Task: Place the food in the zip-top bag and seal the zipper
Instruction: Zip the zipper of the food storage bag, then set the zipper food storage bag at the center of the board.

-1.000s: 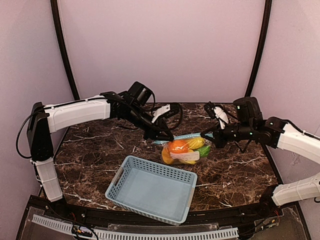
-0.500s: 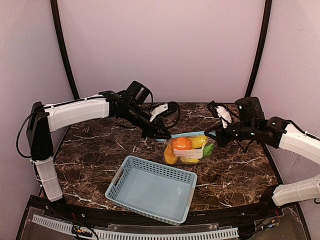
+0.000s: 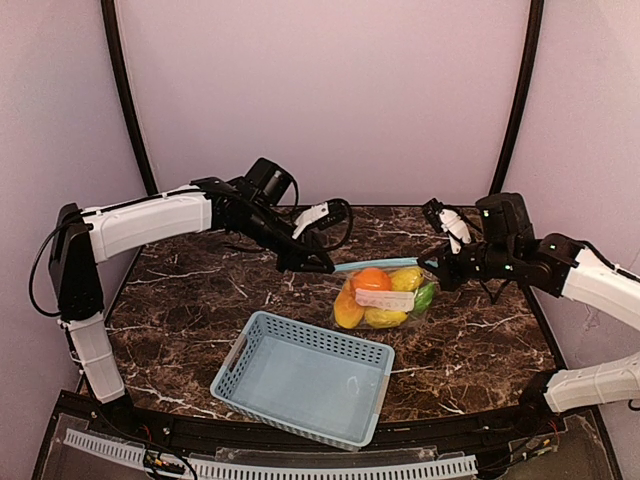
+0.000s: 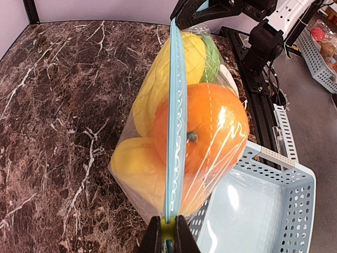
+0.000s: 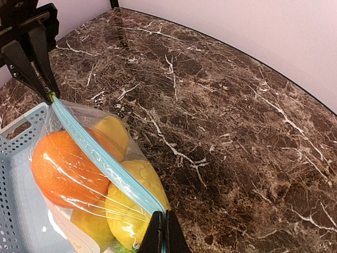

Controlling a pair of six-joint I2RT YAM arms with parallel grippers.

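The clear zip-top bag (image 3: 385,297) hangs between my two grippers above the marble table (image 3: 180,300). Inside it are the orange (image 3: 371,280), yellow fruits (image 3: 407,279) and the green pod (image 3: 425,296). The light blue zipper (image 3: 375,264) is stretched taut along the bag's top edge. My left gripper (image 3: 322,267) is shut on the zipper's left end, also seen in the left wrist view (image 4: 168,237). My right gripper (image 3: 440,272) is shut on the zipper's right end, also seen in the right wrist view (image 5: 163,232). The orange (image 4: 210,129) and zipper (image 4: 175,121) fill the left wrist view.
A light blue perforated basket (image 3: 305,375) stands on the table just in front of and below the bag. It also shows in the left wrist view (image 4: 263,211) and the right wrist view (image 5: 16,174). Black frame posts rise at the back corners.
Both grippers have lifted the bag and carried it slightly right. The zipper strip now runs tauter and more level between them, with the bag hanging below.
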